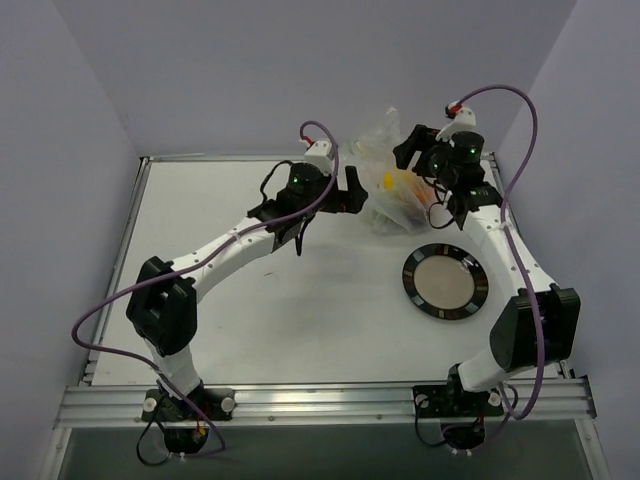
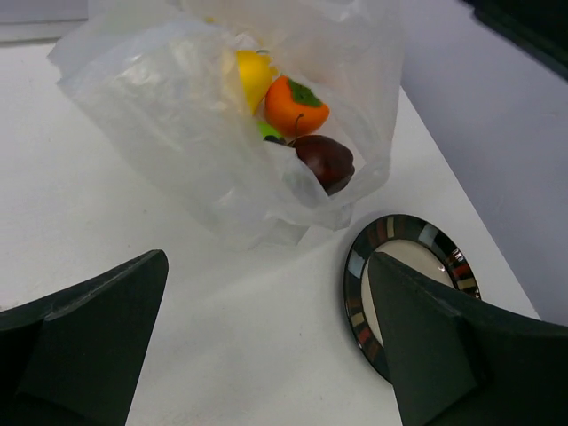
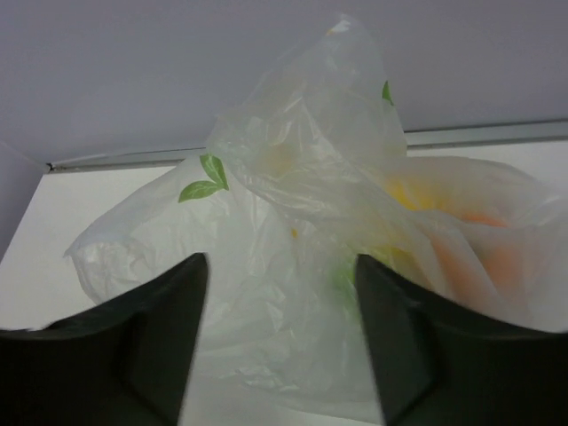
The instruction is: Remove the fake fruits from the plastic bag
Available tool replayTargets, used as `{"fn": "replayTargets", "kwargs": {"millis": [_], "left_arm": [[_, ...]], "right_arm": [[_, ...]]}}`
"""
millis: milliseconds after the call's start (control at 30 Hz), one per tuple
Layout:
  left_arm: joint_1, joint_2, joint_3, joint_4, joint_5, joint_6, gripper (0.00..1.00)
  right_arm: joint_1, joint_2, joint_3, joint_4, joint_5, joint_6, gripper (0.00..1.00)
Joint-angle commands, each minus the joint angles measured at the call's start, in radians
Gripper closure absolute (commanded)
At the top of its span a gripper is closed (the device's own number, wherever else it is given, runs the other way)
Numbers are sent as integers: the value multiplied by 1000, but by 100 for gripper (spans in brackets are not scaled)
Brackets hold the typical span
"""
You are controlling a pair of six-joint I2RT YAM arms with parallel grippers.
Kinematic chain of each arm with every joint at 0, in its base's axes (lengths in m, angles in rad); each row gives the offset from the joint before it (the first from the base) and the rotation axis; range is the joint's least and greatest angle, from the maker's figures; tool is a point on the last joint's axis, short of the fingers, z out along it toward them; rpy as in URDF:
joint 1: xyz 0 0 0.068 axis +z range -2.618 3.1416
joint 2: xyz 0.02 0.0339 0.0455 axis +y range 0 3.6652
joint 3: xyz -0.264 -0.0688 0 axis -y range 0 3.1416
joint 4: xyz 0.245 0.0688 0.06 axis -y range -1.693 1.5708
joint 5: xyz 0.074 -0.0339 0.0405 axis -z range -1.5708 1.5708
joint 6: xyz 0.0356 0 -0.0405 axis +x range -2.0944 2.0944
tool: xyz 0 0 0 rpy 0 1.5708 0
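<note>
Film of the plastic bag enclosed all four fake fruits, and the bag lay crumpled on the desk, none of its contents out yet. Seen from the left wrist, the fruits ran in a short line inside it. A yellow one sat deepest, then an orange one with a green top and a bright green one barely showing. A dark red one lay closest to the bag's loose edge, which appeared to be its mouth.

The left tool hung on the bag's left side, its fingers spread wide and empty. It looked along that line of fruits toward the apparent mouth, so the dark red fruit came first in its path. The right tool stood at the bag's right side with its fingers partly apart. Crinkled film filled the view beyond them, no pinch on it was visible, and the fruits showed there only as blurred colour through the plastic. A black-rimmed plate lay on the bag's near side, just beside it.

By that layout the left tool seemed better placed to reach in. The right seemed suited to holding the film, since it faced what looked like a closed side of the bag.
</note>
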Motion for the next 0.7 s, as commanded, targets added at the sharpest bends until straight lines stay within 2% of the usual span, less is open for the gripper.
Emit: {"fn": "replayTargets", "kwargs": {"millis": [0,67,100,167,267,333,400,433,467,500,533,567,600,667], "left_arm": [[-22,-33,120,-78,-83,89,6],[-18,8,198,-115,-106,108,6],[-16,52,230,-199,-141,118,6],[-13,91,313,-250,-216,149,6],[-13,151,381,-289,-279,175,6],[-10,198,412,-307,-298,181,6],[-7,256,459,-322,-295,184,6],[-5,277,476,-332,-289,184,2],[-5,309,494,-333,-272,183,11],[-5,320,493,-323,-261,175,24],[-5,327,482,-307,-248,157,38],[-10,330,464,-260,-229,145,49],[-14,327,409,-232,-196,132,66],[-36,321,351,-160,-181,97,76]], "right_arm": [[28,49,73,-60,114,-64,24],[30,94,136,-103,137,-104,14],[28,120,156,-131,149,-118,7],[27,152,220,-154,172,-164,2],[22,247,337,-240,149,-216,2],[17,304,363,-257,158,-224,6],[8,332,386,-254,187,-219,26],[-16,338,385,-254,197,-209,39],[-35,344,374,-254,201,-181,68],[-55,346,357,-243,201,-169,79],[-74,343,331,-228,209,-154,85],[-120,336,291,-184,221,-137,99],[-133,335,215,-136,241,-97,100],[-217,341,149,-97,246,-51,100]]}}
